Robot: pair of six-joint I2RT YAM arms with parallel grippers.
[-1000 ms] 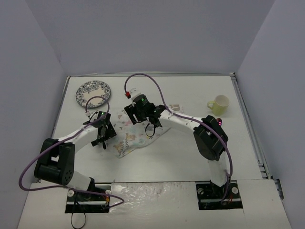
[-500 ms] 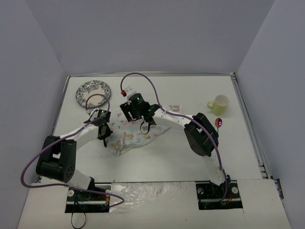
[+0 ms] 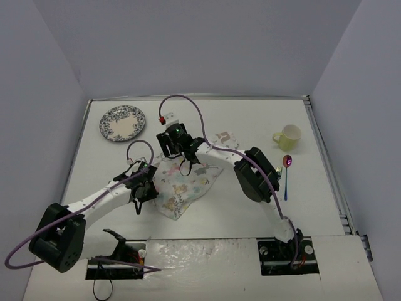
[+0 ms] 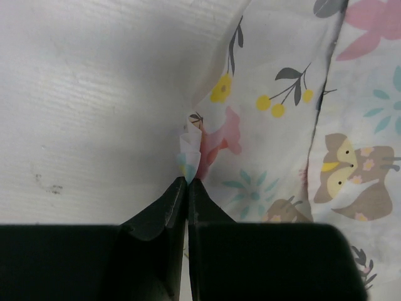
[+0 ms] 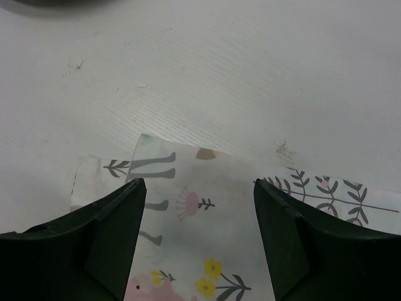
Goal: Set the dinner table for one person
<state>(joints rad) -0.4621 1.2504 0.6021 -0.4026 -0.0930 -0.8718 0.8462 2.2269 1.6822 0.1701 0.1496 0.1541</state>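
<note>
The dinner table (image 3: pixel 219 216) spreads out all round the animal-print placemat (image 3: pixel 188 185), which lies rumpled, its long axis apparently running near-left to far-right. Our left gripper (image 4: pixel 187 182) is clamped on a fold at the placemat's left edge. Our right gripper (image 5: pixel 197 185) hovers wide apart over its far edge.

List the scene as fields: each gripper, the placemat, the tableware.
left gripper: shut, pinching placemat edge
right gripper: open, over a placemat corner
placemat: rumpled, mid table
plate: far left, empty
cup: far right
spoon: near side of cup, apart from it
</note>
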